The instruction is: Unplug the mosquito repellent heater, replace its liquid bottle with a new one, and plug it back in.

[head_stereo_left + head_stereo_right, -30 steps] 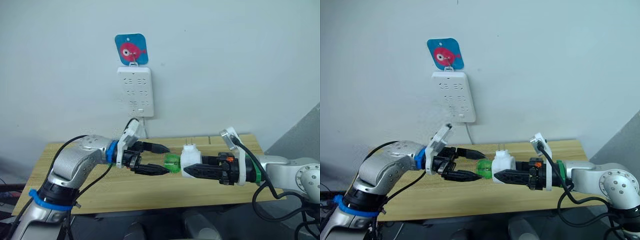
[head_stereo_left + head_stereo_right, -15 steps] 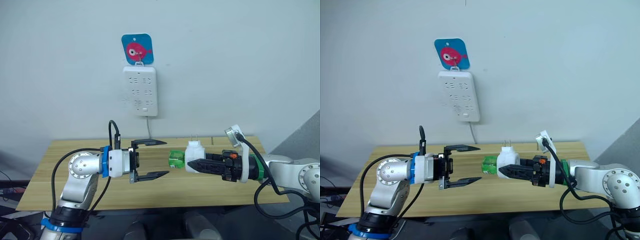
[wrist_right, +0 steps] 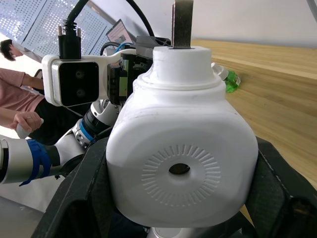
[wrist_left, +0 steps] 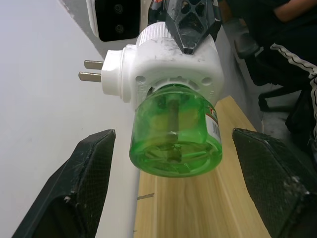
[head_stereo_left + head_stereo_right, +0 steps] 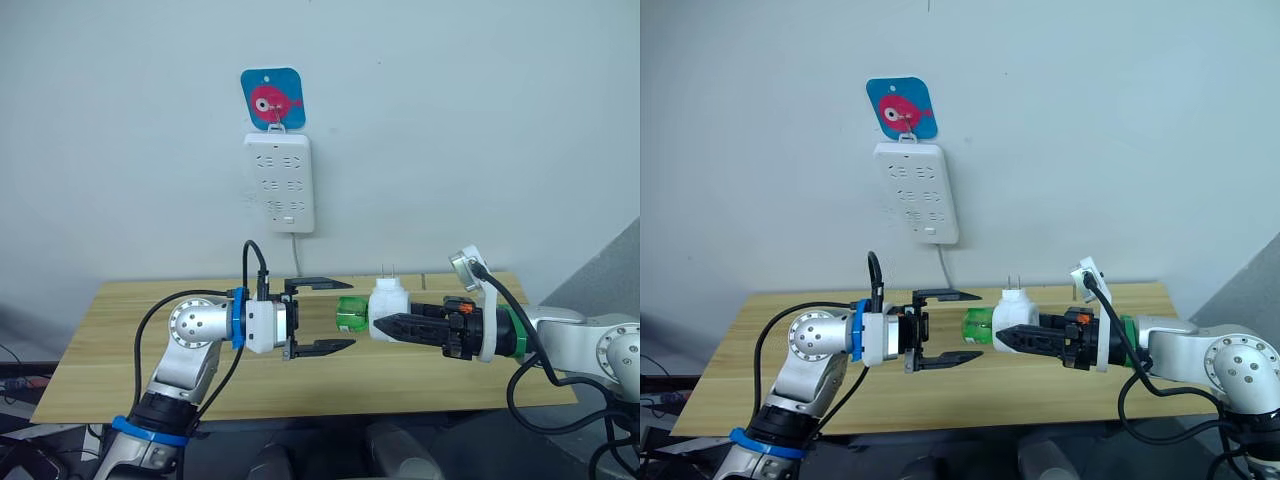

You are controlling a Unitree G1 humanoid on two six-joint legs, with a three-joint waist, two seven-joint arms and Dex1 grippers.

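Holding the small white rounded plastic mosquito repellent heater point(image 5: 388, 302) above the light wooden table point(image 5: 120, 330), the right gripper point(image 5: 390, 326) has its two black fingers closed on the unit's body. The two metal prongs point(image 4: 92, 70) point upward, clear of any socket, so the unplugging step appears complete. A translucent green liquid bottle point(image 4: 174, 133) is screwed into the heater's underside and projects from it, away from the right gripper and toward the left one.

The left gripper point(image 5: 326, 317) faces the bottle with its fingers spread wide. In the left wrist view, one finger stands on each side of the bottle's base with clear space between them and the plastic, so it holds nothing. The bottle lies directly ahead of this gripper, its base already between the fingertips.

Remaining work, as judged from this state: grip and unscrew the green bottle, fit a replacement, and return the heater to the tall white multi-socket power strip point(image 5: 279, 182), which hangs on the wall above and behind both grippers under a blue card with a pink fish point(image 5: 272, 98).

Not determinable:
- whether the fitted bottle is the used one or the new one;
- the fill level of the bottle;
- what the small green item point(image 3: 228, 81) lying on the table beyond the heater is.
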